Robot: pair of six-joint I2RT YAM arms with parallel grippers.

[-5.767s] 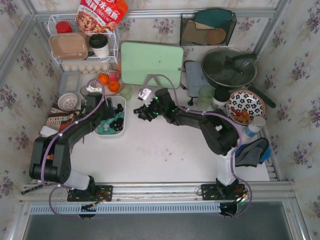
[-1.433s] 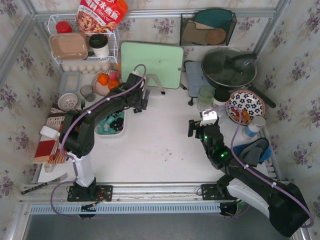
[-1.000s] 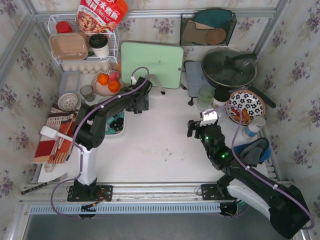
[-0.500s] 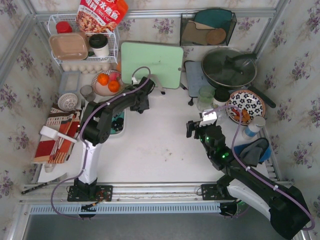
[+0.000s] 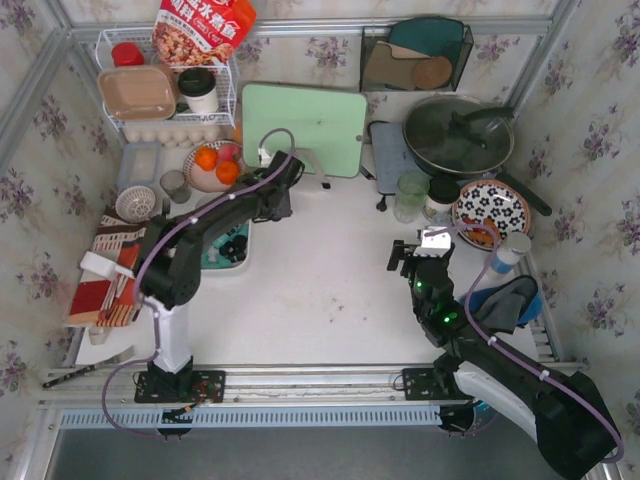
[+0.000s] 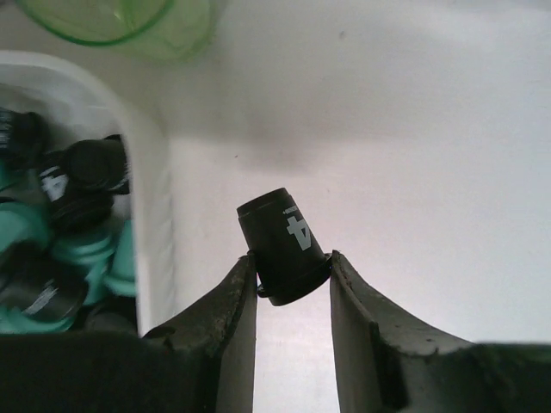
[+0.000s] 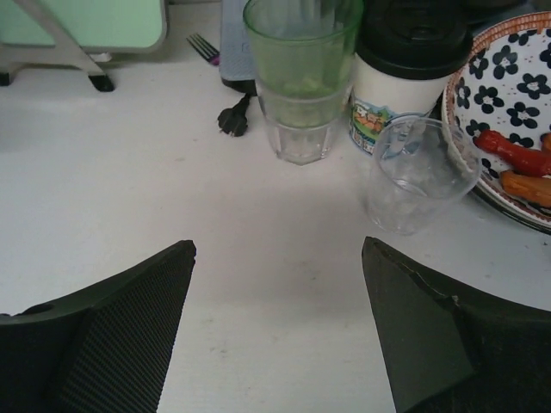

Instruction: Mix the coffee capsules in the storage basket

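Note:
My left gripper (image 5: 279,200) is shut on a black coffee capsule (image 6: 284,245) marked with a white 4. It holds the capsule just right of the storage basket's wall (image 6: 159,198), over the table. The white storage basket (image 5: 243,255) lies under my left arm, which partly hides it. Teal capsules (image 6: 86,254) and black capsules (image 6: 95,163) lie jumbled inside it, and some show in the top view (image 5: 232,245). My right gripper (image 5: 412,255) is open and empty (image 7: 277,249) over the table at the right, far from the basket.
A translucent green cup (image 6: 120,17) stands just beyond the basket. Ahead of my right gripper are a green cup stacked on a glass (image 7: 301,52), a clear glass (image 7: 420,172), a lidded jar (image 7: 409,60) and a flowered plate (image 7: 516,95). A green cutting board (image 5: 303,125) stands behind.
The right arm has drawn back from the basket to the table's right side and edged further right. The left arm's elbow has swung, with its gripper moving from over the basket to just past its right wall.

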